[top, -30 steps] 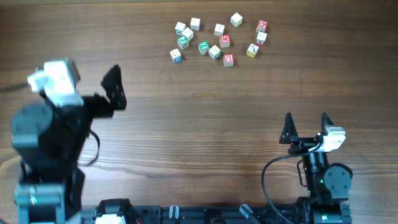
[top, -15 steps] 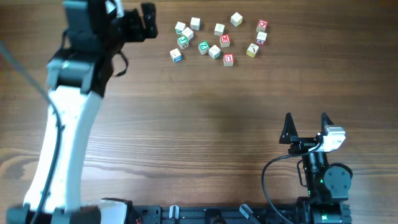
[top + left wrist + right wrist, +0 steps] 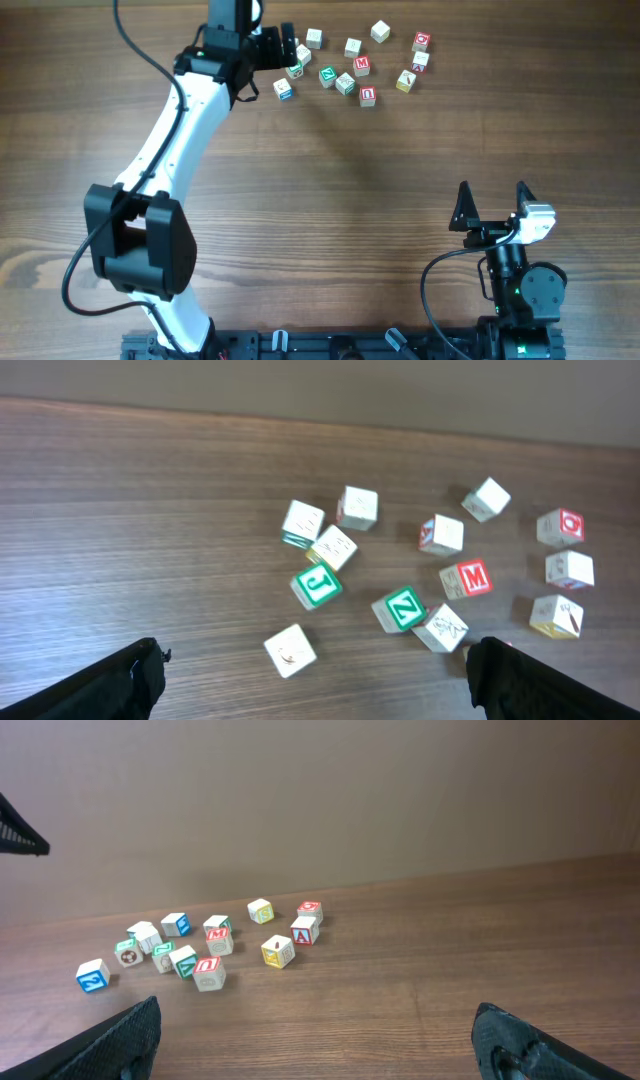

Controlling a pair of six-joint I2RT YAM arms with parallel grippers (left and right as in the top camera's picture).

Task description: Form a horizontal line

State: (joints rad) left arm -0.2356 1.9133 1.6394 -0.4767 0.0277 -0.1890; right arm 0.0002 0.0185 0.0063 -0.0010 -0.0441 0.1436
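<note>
Several small letter cubes lie loosely clustered at the far middle of the table, not in a line. A green-faced cube with a white J (image 3: 316,586) (image 3: 295,69) and a green Z cube (image 3: 402,609) (image 3: 327,75) lie among them. A pale cube with blue trim (image 3: 283,89) (image 3: 290,650) (image 3: 92,975) sits apart at the cluster's near left. A lettered pale cube (image 3: 345,84) (image 3: 444,628) lies beside the Z cube. My left gripper (image 3: 278,45) (image 3: 320,695) hovers open and empty over the cluster's left side. My right gripper (image 3: 492,205) (image 3: 320,1040) is open and empty, far from the cubes.
Red-lettered cubes (image 3: 362,65) (image 3: 367,96) (image 3: 421,41) and a yellow-sided cube (image 3: 405,80) lie on the cluster's right. The left arm (image 3: 170,130) stretches diagonally across the table's left half. The right arm's base (image 3: 520,290) stands at the near right.
The left arm has swung from the near left up and across to the far cube cluster. The cubes and the right arm have not moved.
</note>
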